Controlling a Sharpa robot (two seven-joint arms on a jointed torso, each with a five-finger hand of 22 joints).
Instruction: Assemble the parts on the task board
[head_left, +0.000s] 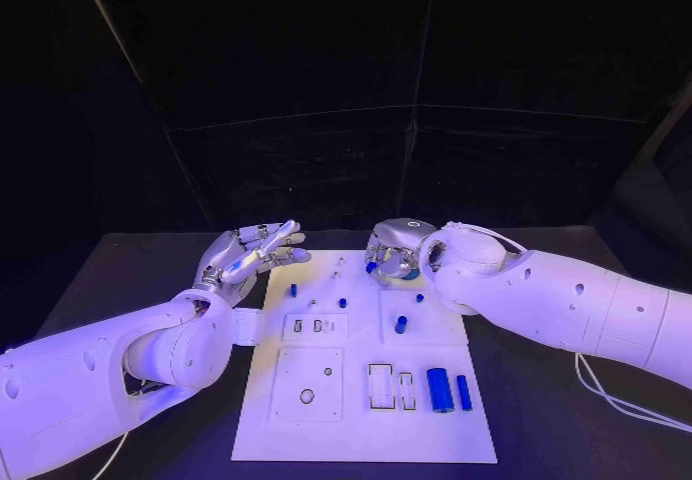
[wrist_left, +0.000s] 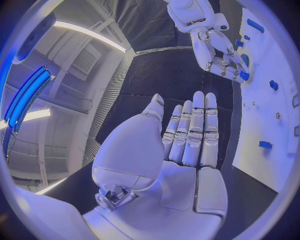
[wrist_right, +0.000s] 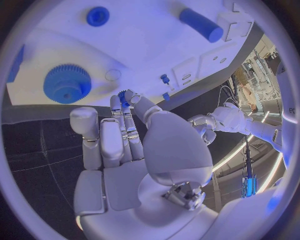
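Assembly looks early to middling: on the task board (head_left: 361, 420) two long blue cylinders (head_left: 440, 390) lie loose at about 4 o'clock beside an unfilled rectangular slot (head_left: 381, 386), and a short blue piece (head_left: 401, 324) stands upright at about 2 o'clock from board centre, so several parts seem unplaced. A few small blue pegs (head_left: 343, 300) stand upright toward 12 o'clock, likely seated. The right wrist view shows a blue gear (wrist_right: 66, 83) flat on the board; whether it sits on its post cannot be told. Right hand (head_left: 392, 250) is over the board's far edge at 12 o'clock, fingers curled down, pinching a small blue part (wrist_right: 122, 95) between thumb and fingertip. Left hand (head_left: 253, 255) hangs off the board's far left corner at about 10 o'clock, palm sideways, fingers straight and together, holding nothing. Judgement: the pinched part is next to be inserted
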